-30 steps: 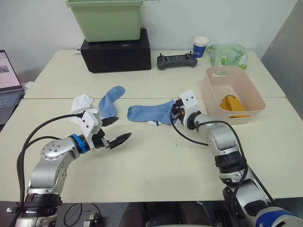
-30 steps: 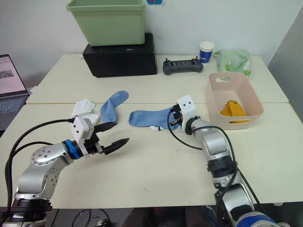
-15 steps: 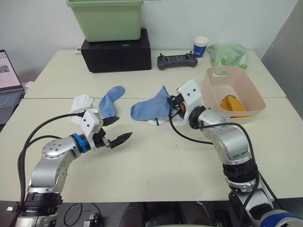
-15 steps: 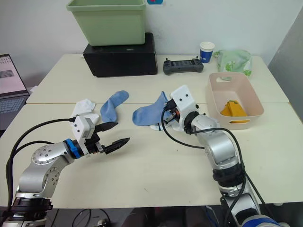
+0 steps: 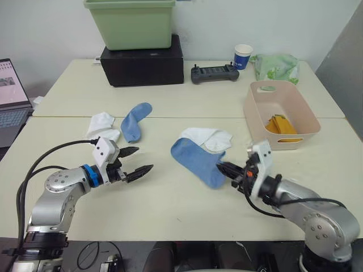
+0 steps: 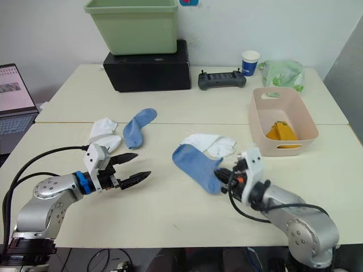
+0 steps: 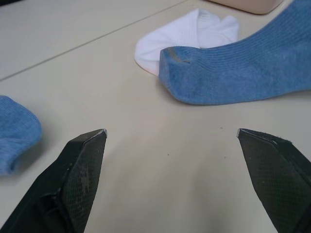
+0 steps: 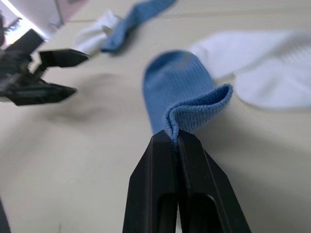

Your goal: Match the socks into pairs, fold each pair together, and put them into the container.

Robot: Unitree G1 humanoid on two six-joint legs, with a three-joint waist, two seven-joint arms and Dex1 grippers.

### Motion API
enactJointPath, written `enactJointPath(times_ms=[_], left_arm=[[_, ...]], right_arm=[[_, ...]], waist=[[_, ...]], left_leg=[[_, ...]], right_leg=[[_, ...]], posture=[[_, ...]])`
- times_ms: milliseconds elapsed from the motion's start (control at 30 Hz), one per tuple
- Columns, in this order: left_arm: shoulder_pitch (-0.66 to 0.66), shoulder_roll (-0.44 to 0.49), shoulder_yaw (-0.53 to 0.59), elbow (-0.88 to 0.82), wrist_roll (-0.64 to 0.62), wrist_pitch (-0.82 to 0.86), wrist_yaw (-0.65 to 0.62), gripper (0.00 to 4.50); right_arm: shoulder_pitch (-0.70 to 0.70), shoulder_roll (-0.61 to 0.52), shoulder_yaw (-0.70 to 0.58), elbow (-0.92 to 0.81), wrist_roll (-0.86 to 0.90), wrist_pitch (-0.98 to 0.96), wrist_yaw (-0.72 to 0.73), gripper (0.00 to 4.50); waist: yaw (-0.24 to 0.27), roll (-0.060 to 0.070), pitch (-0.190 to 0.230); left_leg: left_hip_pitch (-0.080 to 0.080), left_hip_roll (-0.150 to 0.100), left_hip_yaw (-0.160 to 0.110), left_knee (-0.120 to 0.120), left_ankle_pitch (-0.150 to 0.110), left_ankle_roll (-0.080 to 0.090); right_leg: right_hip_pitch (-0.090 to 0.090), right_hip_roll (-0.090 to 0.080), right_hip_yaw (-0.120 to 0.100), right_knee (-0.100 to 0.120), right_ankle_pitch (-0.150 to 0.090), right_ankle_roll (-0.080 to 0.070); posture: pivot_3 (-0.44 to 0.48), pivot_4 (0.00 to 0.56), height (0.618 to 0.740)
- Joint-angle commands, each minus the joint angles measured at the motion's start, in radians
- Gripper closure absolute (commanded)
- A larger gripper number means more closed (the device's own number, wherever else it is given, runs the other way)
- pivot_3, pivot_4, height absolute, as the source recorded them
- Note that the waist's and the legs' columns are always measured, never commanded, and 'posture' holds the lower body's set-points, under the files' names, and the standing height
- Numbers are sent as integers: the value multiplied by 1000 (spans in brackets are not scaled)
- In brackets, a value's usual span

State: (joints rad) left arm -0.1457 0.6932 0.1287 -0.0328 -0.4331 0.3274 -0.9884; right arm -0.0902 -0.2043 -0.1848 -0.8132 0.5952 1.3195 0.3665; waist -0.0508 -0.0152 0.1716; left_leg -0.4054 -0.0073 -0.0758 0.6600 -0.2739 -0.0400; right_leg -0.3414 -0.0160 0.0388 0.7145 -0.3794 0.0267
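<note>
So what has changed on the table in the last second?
The right gripper, shut on the blue sock, dragged it toward the robot, uncovering the white sock that lay under it. The left gripper stayed open over the table; the other blue sock, the far white sock and the pink tub kept their places.

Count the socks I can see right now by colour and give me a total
Light blue: 2, one pinched by the right pincer, one lying flat on the table.
White: 2, one beside the pinched blue sock, one near the left pincer.
Mustard-orange: folded in the pink tub, apparently 2.
Total: 6.
</note>
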Motion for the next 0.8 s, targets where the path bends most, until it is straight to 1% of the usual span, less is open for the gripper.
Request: enactJointPath(times_ms=[33, 167, 233, 300, 400, 433, 500, 800], left_arm=[[-61, -28, -50, -48, -17, 65, 13, 0], [-168, -104, -152, -15, 43, 114, 70, 0], [-222, -151, -200, 21, 89, 114, 110, 0], [-261, -191, -242, 50, 117, 114, 125, 0], [-297, -220, -296, 100, 184, 102, 154, 0], [-301, -222, -303, 108, 193, 98, 152, 400], [-305, -223, -304, 115, 201, 102, 153, 888], [-296, -247, -284, 109, 195, 130, 178, 3805]], right_arm=[[61, -37, -32, -40, 9, -13, -18, 4466], [120, -72, -13, -43, 6, -45, -27, 4466], [138, -90, 6, -42, -3, -64, -33, 4466], [151, -106, 23, -38, -15, -85, -41, 4466], [166, -117, 41, -37, -25, -111, -54, 4466], [169, -119, 43, -38, -25, -117, -57, 4500], [173, -123, 48, -40, -23, -125, -63, 4500], [172, -140, 57, -33, -15, -142, -79, 4500]], waist=[[1, 0, 0], [3, 0, 0], [4, -1, 0], [2, -1, 0], [-2, -1, 0], [-3, -1, 0], [-3, -1, 0], [5, -1, 0]], left_leg=[[0, 0, 0, 0, 0, 0], [0, 0, 0, 0, 0, 0], [0, 0, 0, 1, 0, 0], [0, 0, 1, 1, 0, 0], [0, 0, 1, 1, 0, 0], [0, 0, 1, 0, 0, 0], [0, 1, 0, 0, 0, 0], [0, 1, 0, 1, 0, 0]], right_leg=[[0, 0, 0, 0, 0, 0], [0, 0, 0, 0, 0, 0], [1, 1, 0, 0, 0, 0], [1, 1, 1, 0, 0, 0], [1, 2, 1, 0, 0, 0], [1, 2, 1, 0, 0, 0], [1, 3, 1, 0, 0, 0], [1, 2, 1, -1, 0, 0]], posture=[[0, 150, 725], [0, 150, 725], [0, 150, 725], [0, 150, 725], [0, 150, 725], [0, 150, 725], [0, 150, 725], [0, 150, 725]])
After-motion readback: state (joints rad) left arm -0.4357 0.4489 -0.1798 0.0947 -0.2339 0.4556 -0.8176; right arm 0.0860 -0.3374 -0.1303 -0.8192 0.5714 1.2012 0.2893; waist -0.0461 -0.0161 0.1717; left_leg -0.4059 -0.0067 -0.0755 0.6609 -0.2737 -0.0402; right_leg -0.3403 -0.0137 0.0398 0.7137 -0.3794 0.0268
